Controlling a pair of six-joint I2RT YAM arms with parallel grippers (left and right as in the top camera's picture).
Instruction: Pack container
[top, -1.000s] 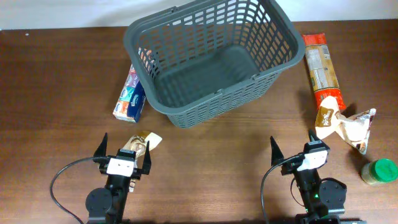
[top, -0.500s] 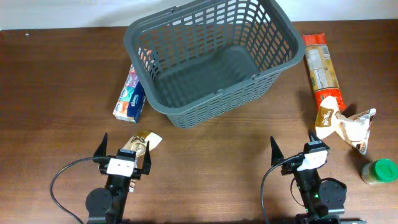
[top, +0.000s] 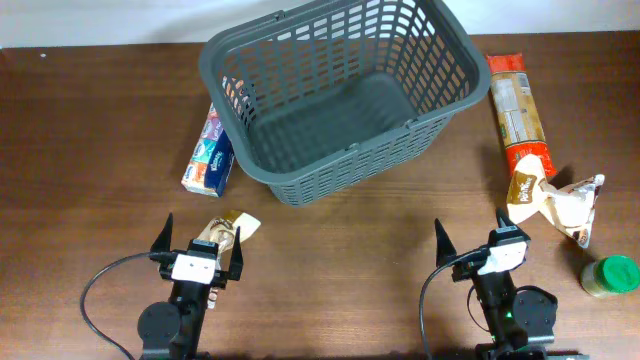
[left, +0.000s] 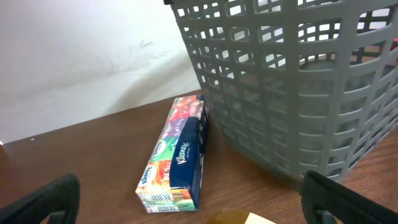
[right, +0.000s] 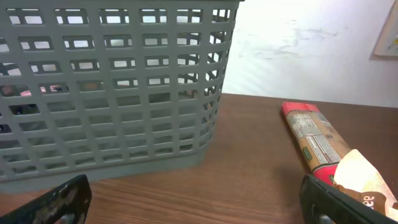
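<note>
Basket at the far middle of the counter, well apart from both end effectors

At the near edge the left end effector and the right end effector both stand with fingers spread apart; a tissue box lies just beside the basket's left wall; a long red packet lies to its right; a small gold wrapper lies on the counter below the left fingers.

"Kleenex" on tissue box, other pkg labels unreadable
</note>
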